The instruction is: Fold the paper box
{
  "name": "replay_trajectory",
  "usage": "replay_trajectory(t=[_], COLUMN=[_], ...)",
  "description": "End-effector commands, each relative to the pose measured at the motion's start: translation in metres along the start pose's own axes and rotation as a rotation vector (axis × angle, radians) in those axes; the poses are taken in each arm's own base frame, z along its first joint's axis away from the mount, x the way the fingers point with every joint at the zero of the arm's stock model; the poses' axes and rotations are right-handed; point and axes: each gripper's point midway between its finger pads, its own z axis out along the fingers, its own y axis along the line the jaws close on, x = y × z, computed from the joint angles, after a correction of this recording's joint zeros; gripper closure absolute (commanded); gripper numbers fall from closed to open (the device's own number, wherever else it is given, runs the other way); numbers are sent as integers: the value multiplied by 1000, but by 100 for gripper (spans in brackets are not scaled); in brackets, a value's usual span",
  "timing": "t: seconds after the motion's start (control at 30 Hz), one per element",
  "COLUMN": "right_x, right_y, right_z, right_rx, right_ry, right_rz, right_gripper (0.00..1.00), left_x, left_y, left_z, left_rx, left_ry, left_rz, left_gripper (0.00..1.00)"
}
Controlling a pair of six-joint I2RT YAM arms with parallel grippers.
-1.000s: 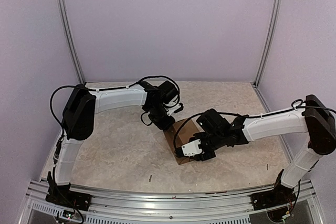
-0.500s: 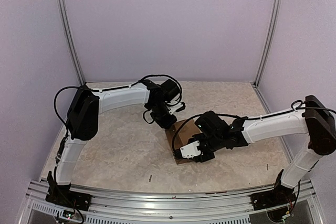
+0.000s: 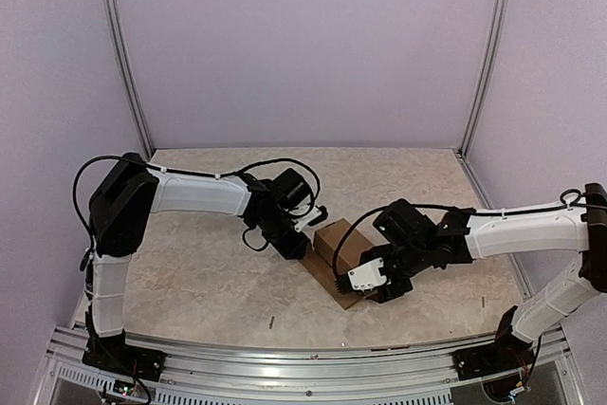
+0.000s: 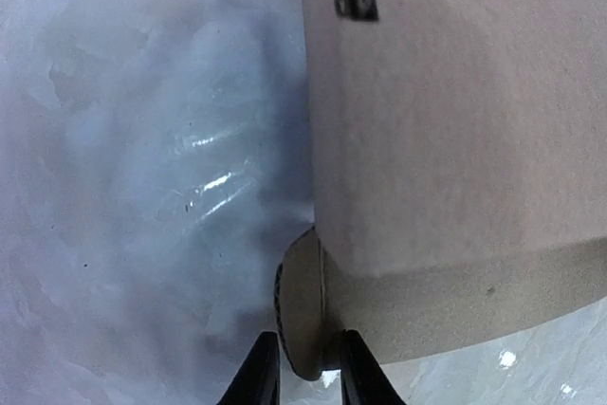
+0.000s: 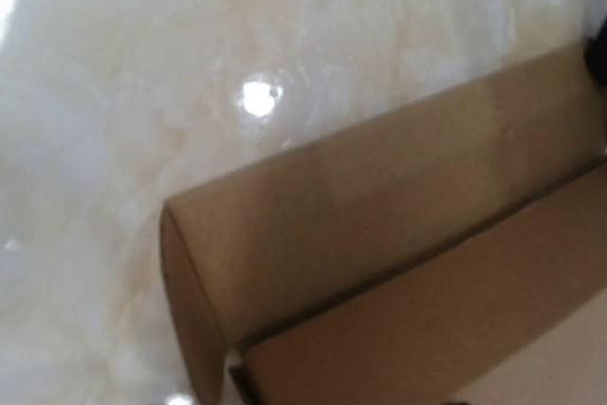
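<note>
Marbled table, lilac walls. Paper box mid-table btwn both claws, long axis diag, far-left to near-right. Left gripper at its far-left corner, nearer the work, jaws slightly parted astride rounded tab. Right gripper at near-right edge: you can't tell its jaws, no fingers in wrist cam. Lid side hidden.

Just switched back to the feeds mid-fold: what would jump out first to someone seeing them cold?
The brown paper box sits in the middle of the table with both arms reaching in to it: the left gripper at its left end, the right gripper over its near corner. In the left wrist view the fingers straddle a rounded tab at the box's edge; whether they pinch it is unclear.
</note>
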Motion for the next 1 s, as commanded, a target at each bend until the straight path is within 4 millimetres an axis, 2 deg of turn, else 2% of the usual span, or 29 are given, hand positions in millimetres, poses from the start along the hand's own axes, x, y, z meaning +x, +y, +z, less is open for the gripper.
replay_trajectory(t=[0.0,0.3,0.47,0.57,0.77,0.97], right_x=[8,6,3,-2,-2,-1], right_y=[10,12,8,4,-4,-8], right_z=[-13,-18,-23,-27,-19,-14], right_rx=[-32,-59,-56,-56,-47,-61], right_ry=[2,-18,-29,-52,-54,-73], right_rz=[30,48,66,75,90,126], right_gripper=[35,33,33,30,27,27], left_x=[-27,-23,-21,-17,-21,-16], left_y=[-7,-1,-1,-5,0,1], left_z=[-26,-55,-63,-59,-47,-30], left_rx=[-18,-77,-28,0,-3,30], left_ry=[-200,-375,-501,-547,-582,-561], left_rz=[27,-11,-61,-65,-76,-90], left_gripper=[74,71,71,69,70,79])
